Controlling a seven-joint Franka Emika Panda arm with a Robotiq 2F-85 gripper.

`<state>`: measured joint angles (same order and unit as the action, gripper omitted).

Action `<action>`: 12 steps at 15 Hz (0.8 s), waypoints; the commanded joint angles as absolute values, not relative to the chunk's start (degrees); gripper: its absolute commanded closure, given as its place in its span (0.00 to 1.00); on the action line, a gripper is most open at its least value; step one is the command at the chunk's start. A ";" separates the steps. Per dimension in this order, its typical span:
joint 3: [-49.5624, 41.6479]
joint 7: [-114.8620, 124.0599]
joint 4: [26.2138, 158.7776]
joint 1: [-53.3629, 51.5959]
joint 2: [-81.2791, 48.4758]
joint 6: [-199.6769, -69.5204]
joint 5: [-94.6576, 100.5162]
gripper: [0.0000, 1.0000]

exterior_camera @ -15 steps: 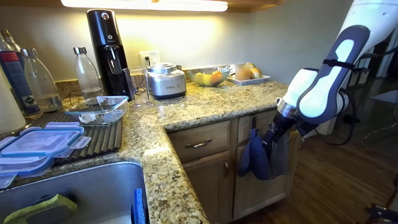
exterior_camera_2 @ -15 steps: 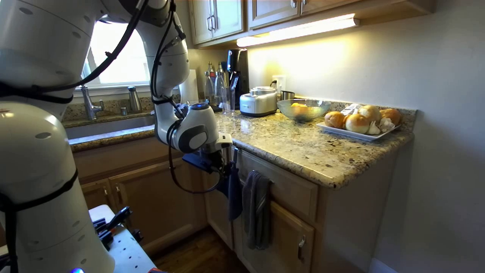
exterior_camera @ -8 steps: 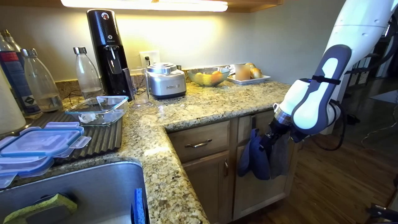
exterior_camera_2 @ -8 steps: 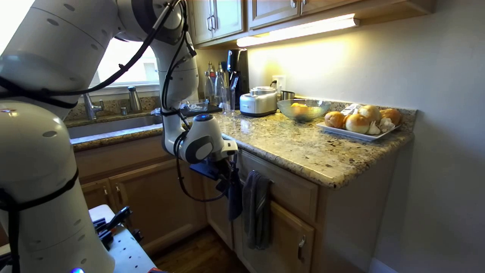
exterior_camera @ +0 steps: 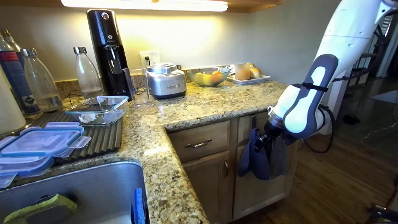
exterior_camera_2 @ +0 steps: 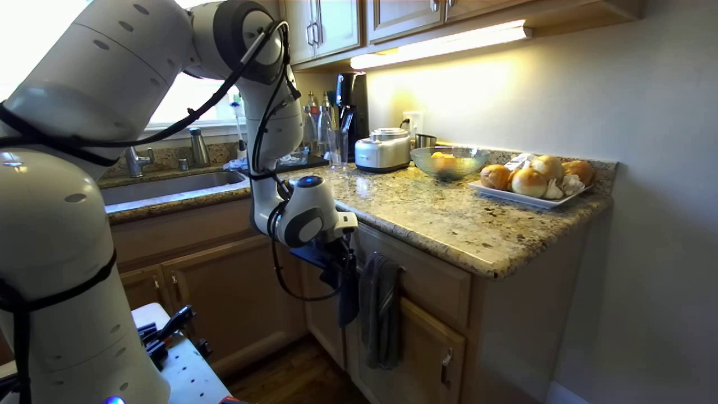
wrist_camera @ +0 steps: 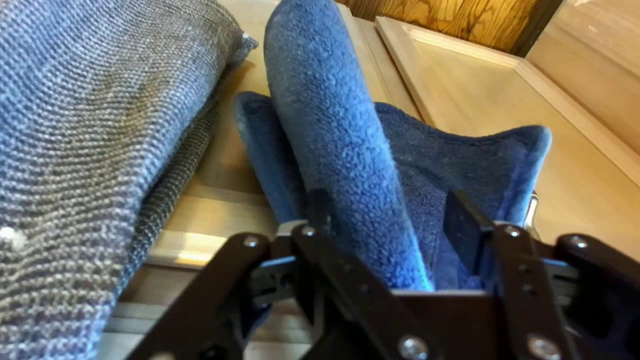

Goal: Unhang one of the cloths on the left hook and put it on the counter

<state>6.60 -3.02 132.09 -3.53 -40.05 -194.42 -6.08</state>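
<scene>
Your gripper is below the front edge of the counter, its jaws standing apart. In your wrist view, a thick fold of the blue cloth shows between the two fingers; you can't tell whether either finger touches it. That cloth hangs from the dark hook in front of the cabinet, below the counter's front edge. The grey towel hangs just beside it, nearer the counter's outer front corner. Above, you have the plate of onions near the outer back corner, and the glass bowl and the silver machine side by side near the back edge. In both exterior views, your arm bends down beside that front edge.
</scene>
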 commanded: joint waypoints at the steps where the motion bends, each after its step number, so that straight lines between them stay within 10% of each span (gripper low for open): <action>1: 6.01 -0.46 132.74 -4.12 -39.69 -196.92 -4.84 0.66; 5: 6.41 1.85 135.74 -3.23 -36.95 -196.22 -5.77 0.92; 12: 10.49 2.93 140.41 1.18 -31.59 -193.47 -3.34 0.93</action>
